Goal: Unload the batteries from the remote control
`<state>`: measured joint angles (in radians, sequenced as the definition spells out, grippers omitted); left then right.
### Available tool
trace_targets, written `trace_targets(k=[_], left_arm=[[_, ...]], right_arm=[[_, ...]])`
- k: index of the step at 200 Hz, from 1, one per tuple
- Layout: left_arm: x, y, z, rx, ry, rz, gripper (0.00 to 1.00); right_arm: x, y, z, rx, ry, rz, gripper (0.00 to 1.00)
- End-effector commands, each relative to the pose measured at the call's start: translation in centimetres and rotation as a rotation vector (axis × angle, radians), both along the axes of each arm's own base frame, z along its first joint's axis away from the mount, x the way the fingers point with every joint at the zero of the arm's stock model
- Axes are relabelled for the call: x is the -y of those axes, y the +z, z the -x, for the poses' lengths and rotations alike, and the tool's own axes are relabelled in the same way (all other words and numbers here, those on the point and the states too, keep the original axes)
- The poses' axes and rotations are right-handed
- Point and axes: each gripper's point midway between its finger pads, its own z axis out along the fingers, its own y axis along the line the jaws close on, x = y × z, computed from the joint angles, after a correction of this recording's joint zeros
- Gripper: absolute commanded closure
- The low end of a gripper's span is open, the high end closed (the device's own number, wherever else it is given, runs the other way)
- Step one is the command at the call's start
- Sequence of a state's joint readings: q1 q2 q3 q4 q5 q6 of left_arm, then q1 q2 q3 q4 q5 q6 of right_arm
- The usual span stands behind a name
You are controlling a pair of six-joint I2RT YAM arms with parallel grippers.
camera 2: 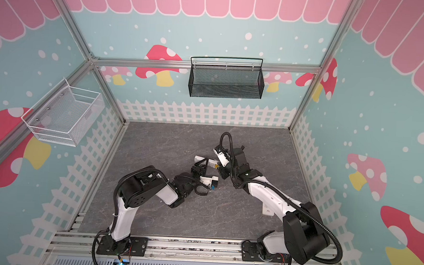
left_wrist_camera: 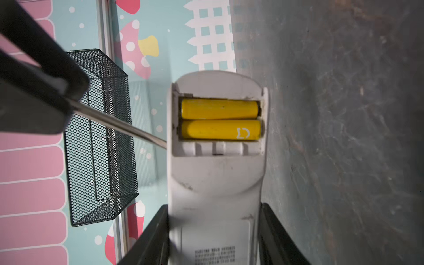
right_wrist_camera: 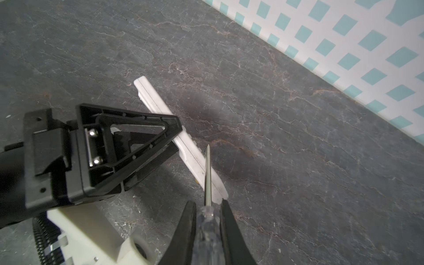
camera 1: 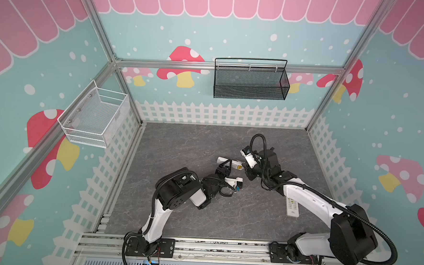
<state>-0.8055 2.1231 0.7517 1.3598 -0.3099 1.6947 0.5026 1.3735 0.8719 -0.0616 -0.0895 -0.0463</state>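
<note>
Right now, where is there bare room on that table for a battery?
Bare table between the left fence and the held remote; the strip along the front rail. Crowded where left gripper and right gripper meet, and by the second remote.

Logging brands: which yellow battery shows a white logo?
The battery farther from the rounded end of the remote; its neighbour is plain yellow.

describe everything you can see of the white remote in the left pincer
The remote is a slim white plastic bar, scuffed and grimy, clamped by its long edges in the left pincer. Its back cover is off, the open compartment holding two yellow batteries side by side. The screwdriver tip sits at its side edge beside them.
</note>
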Motion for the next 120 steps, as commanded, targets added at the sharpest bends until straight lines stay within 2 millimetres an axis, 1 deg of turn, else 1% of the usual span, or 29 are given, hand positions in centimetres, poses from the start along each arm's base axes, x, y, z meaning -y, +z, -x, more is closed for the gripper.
trace_targets(k=[1, 20, 29, 39, 52, 61, 71, 78, 98, 112, 120], left_arm=[[0.6, 4.4, 0.0, 0.143, -0.03, -0.004, 1.0], [0.7, 5.1, 0.5, 0.163, -0.052, -0.013, 1.0], [0.7, 5.5, 0.7, 0.168, -0.062, -0.01, 1.0], [0.5, 5.9, 0.8, 0.175, -0.066, -0.006, 1.0], [0.3, 6.1, 0.6, 0.179, -0.068, -0.005, 1.0], [0.2, 6.2, 0.3, 0.182, -0.065, -0.006, 1.0], [0.1, 6.3, 0.0, 0.188, -0.063, -0.005, 1.0], [0.2, 6.4, -0.1, 0.189, -0.064, -0.003, 1.0], [0.1, 6.1, -0.4, 0.18, -0.057, 0.003, 1.0], [0.0, 5.5, -0.5, 0.163, -0.048, 0.004, 1.0], [-0.3, 5.4, -0.7, 0.151, -0.031, 0.012, 1.0]], right_arm=[[-0.1, 1.0, 0.0, -0.057, -0.004, -0.028, 1.0], [1.6, 3.4, -1.6, -0.028, -0.084, -0.046, 1.0], [1.5, 4.1, -2.0, -0.033, -0.058, -0.042, 1.0], [0.3, 3.8, -1.4, -0.095, 0.044, -0.021, 1.0], [-1.3, 2.2, 0.8, -0.267, 0.199, 0.003, 1.0], [-1.6, 1.6, 1.8, -0.354, 0.234, 0.012, 1.0], [-1.4, 1.6, 2.0, -0.367, 0.236, 0.023, 1.0], [-1.0, 1.7, 1.7, -0.337, 0.218, 0.038, 1.0], [0.8, 2.7, -0.5, -0.234, 0.112, 0.094, 1.0], [2.2, 4.8, -2.3, -0.146, 0.001, 0.09, 1.0], [3.0, 5.9, -2.7, -0.088, -0.043, 0.071, 1.0]])
